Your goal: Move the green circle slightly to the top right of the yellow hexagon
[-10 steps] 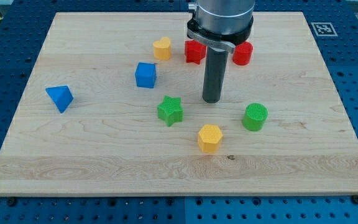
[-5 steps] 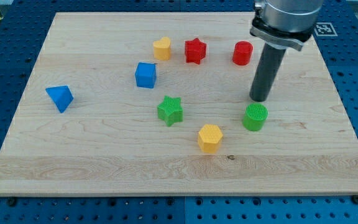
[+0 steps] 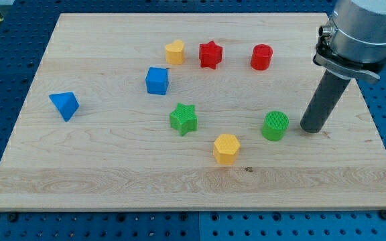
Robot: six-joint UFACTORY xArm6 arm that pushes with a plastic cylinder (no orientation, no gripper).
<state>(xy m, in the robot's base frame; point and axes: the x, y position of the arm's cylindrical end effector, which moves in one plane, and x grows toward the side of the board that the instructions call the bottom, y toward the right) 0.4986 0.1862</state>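
The green circle (image 3: 275,126) is a ribbed cylinder standing on the wooden board, right of centre. The yellow hexagon (image 3: 226,148) lies below and to the left of it, a short gap apart. My tip (image 3: 311,128) rests on the board just to the right of the green circle, with a small gap between them. The rod rises to the arm's grey body at the view's top right.
A green star (image 3: 183,118) lies left of the hexagon. A blue cube (image 3: 157,80) and a blue triangle (image 3: 64,105) lie further left. A yellow block (image 3: 175,51), a red star (image 3: 210,54) and a red cylinder (image 3: 262,57) line the top. The board's right edge (image 3: 374,127) is near my tip.
My tip has moved from the board's centre to the right, passing above the green circle, and now stands at its right side. No block has moved.
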